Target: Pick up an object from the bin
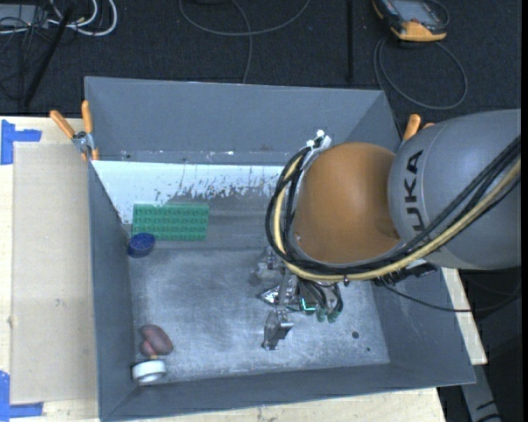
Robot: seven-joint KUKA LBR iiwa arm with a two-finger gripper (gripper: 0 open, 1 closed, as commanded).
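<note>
Four loose things: I count them all on the left side of the bin [238, 117], well apart from the pincer [277, 328].
Arm pose: the grey arm [466, 192] comes in from the right of the frame and bends down over the bin's right half. Its smooth, dome-shaped orange cover [343, 205] sits at the wrist, ringed by black and yellow cables [280, 209].
Pincer state: it points down at the lower middle of the frame, low over bare, scuffed grey metal floor. I cannot tell whether it is released or clenched.
Green plate [170, 221]: a flat, studded plastic rectangle at the foot of the back wall, upper left of the floor.
Blue cap [141, 245]: small and round, just beside the plate's lower left corner.
Pink-brown lump [156, 339]: rounded and soft-looking, at lower left.
White ring [149, 371]: a small round piece just below the lump, in the bin's lower left corner.
</note>
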